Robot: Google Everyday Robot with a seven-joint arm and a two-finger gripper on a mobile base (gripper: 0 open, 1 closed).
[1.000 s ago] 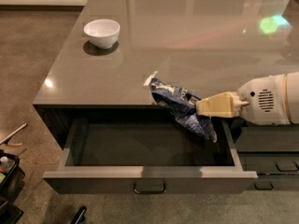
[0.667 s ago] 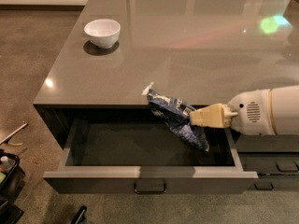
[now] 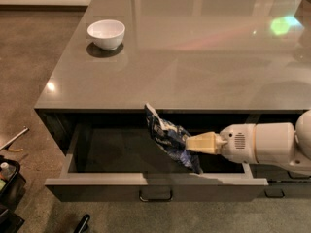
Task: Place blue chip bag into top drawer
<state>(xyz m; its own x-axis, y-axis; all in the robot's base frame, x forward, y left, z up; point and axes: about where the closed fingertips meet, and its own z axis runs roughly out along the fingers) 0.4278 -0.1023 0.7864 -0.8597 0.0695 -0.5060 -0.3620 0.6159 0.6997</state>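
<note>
Your gripper (image 3: 190,143), entering from 3 o'clock, was clenched on the blue chip bag (image 3: 164,133), which hung tilted over the open top drawer (image 3: 146,179). Judged light, soft, crinkly, slippery foil: pinch a flat edge.

A white bowl (image 3: 106,33) stands upright near the far left corner of the glossy grey worktop (image 3: 194,76); a green-blue glare (image 3: 284,24) shines at the worktop's far right; the hand (image 3: 190,143) hangs below the worktop's front edge, right of centre. Brown floor (image 3: 34,57) spreads to the left; a thin pale stick (image 3: 13,139) lies on it, near a black container (image 3: 7,188) at the lower left.
</note>
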